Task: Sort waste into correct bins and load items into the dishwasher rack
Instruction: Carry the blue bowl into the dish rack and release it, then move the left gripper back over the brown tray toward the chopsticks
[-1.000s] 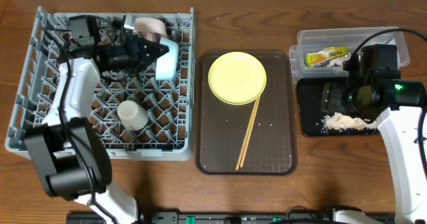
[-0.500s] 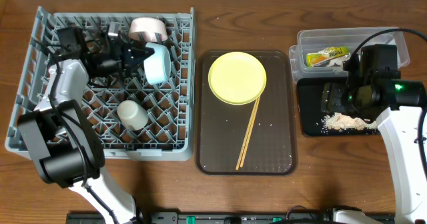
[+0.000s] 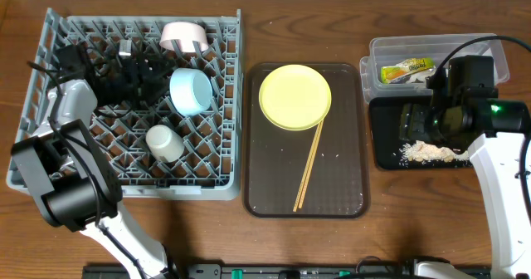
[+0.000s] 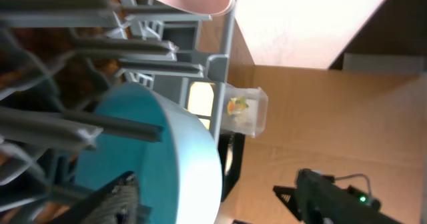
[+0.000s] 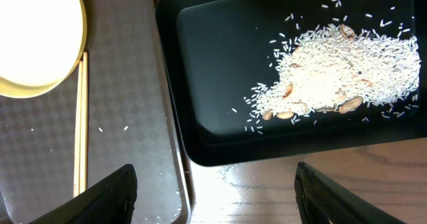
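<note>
Progress check from the remote desk, left to right. Big grey plastic dishwasher rack [image 3: 25, 105] holds three of the five items. The whitish-pink bowl [image 3: 184, 36] is at its far edge, the light blue bowl [image 3: 191, 90] just below that, and the small white cup [image 3: 163, 143] sits nearer me. In my left wrist view the blue bowl stands on its edge between the pegs with its mouth turned toward the claw. My left gripper [image 3: 153, 73] hovers just beside that bowl, and its jaws are wide.

On the brown flat serving tray [image 3: 274, 171] the yellow-green round plate [image 3: 294, 96] lies flat and isn't loaded yet. Same goes for the thin wooden chopsticks [image 3: 310, 164]. They lie side by side, with their long axis running from the plate's near-right edge down toward the tray's near-left corner, slightly off straight.

Waste looks mostly sorted. The yellow-green snack wrapper [image 3: 406, 70] is in the clear plastic tub [image 3: 465, 46], and the loose rice scraps [image 3: 431, 152] are piled in the shallow black tray [image 3: 386, 150]. A few grains dot the brown tray. I can't spot the crumpled paper anywhere.

My right gripper [image 5: 215, 184] hangs over the black tray's left part with its jaws wide and nothing between them. By my reckoning, the plate and chopsticks are what's left.
</note>
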